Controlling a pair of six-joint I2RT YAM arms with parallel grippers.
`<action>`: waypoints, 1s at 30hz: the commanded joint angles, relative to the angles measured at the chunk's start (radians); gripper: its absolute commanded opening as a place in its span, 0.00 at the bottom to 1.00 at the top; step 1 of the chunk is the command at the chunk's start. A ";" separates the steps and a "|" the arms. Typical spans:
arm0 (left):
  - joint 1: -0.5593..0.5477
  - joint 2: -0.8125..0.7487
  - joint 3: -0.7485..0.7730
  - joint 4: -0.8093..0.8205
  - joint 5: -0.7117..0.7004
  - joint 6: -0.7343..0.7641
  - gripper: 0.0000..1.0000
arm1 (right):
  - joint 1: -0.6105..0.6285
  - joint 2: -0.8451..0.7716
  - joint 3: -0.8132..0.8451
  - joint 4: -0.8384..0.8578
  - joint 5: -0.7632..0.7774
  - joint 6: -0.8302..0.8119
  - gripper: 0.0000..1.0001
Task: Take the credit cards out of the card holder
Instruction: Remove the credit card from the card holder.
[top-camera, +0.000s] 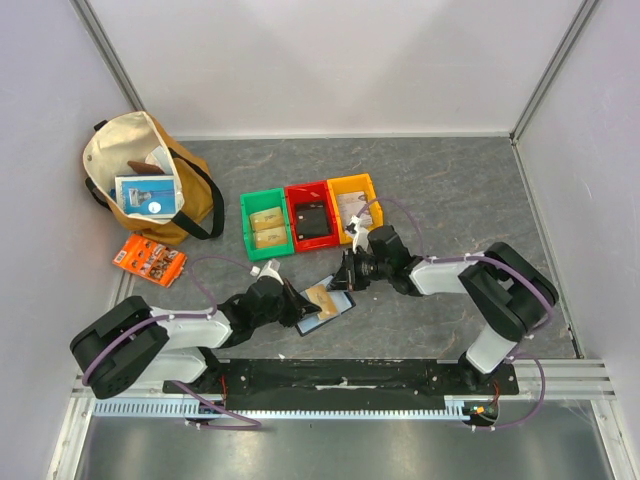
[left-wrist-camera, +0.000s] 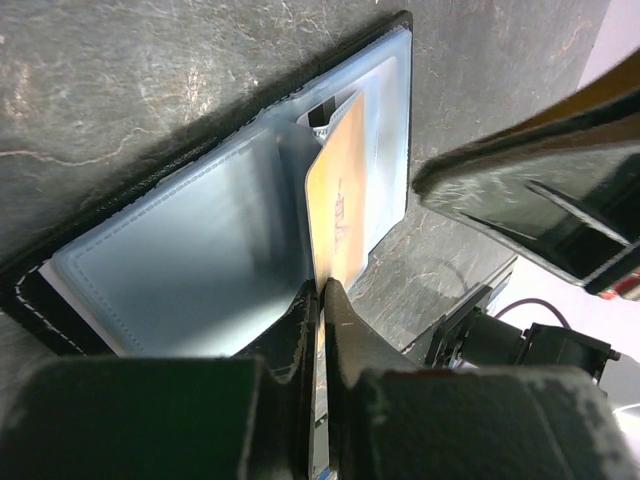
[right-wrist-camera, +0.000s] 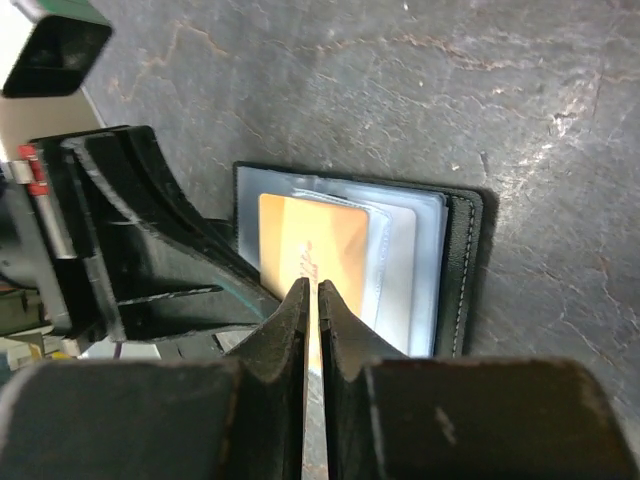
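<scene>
The card holder (left-wrist-camera: 190, 250) lies open on the grey table (top-camera: 450, 190) between both arms. The left gripper (left-wrist-camera: 320, 292) is pinched tight on the edge of an orange card (left-wrist-camera: 342, 200) rising from it. The right gripper (right-wrist-camera: 311, 292) is closed near that card, not touching it.

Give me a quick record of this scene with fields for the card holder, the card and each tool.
card holder: lying open, grey-blue inner panels up
orange card: tilted up at an angle off one panel
left tool: shut on the orange card's edge
right tool: jaws together near the card; not touching it
status: orange card not yet clear of the holder
</scene>
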 joint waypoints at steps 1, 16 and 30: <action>0.005 0.009 -0.003 -0.013 -0.013 0.045 0.08 | 0.009 0.085 0.016 0.062 -0.014 0.033 0.13; 0.010 -0.037 -0.126 0.155 -0.018 -0.035 0.21 | -0.023 0.150 -0.044 -0.024 0.050 -0.014 0.10; 0.011 0.050 -0.111 0.251 0.016 -0.021 0.17 | -0.034 0.150 -0.044 -0.036 0.052 -0.025 0.09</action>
